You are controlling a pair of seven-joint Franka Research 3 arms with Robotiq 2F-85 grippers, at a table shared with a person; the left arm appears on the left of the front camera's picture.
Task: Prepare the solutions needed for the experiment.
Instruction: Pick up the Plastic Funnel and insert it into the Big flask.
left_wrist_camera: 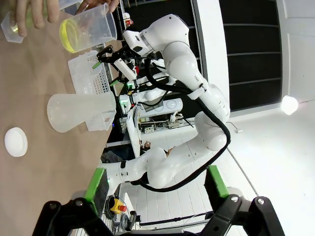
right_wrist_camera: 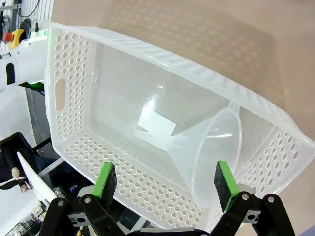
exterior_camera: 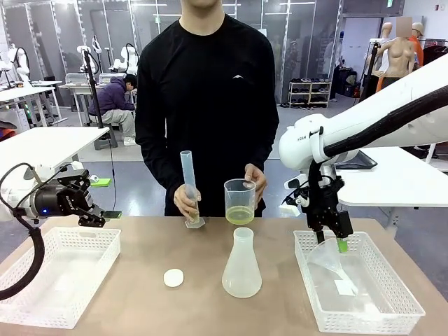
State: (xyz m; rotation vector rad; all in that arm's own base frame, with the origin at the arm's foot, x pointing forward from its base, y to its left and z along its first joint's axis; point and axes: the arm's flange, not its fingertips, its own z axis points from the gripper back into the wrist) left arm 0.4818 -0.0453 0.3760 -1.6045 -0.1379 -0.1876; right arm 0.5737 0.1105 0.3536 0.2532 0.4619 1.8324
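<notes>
Brown bench (exterior_camera: 154,245) in a big open lab, with a person in black standing at the far side. Far left on the bench sits a white perforated basket (exterior_camera: 42,316). Above its back edge hangs my left gripper (exterior_camera: 107,198), jaws spread wide with nothing in them; the wrist cam shows the same (left_wrist_camera: 156,184). Next comes a small white round cap (exterior_camera: 173,278) lying flat. Behind it, one of the person's hands (exterior_camera: 187,201) holds a tall graduated cylinder (exterior_camera: 187,178), tilted, with its base on the bench. Their other hand (exterior_camera: 255,178) grips a clear beaker (exterior_camera: 240,199) at the far edge, and that's where the solution (exterior_camera: 240,215) is: a shallow yellow-green layer at the bottom. In front stands a translucent conical flask (exterior_camera: 242,266); can't tell if it holds any liquid. My right gripper (exterior_camera: 331,241) points down into the right basket (exterior_camera: 364,318), fully released. A clear funnel (right_wrist_camera: 216,147) lies on its side just below the gripper.
</notes>
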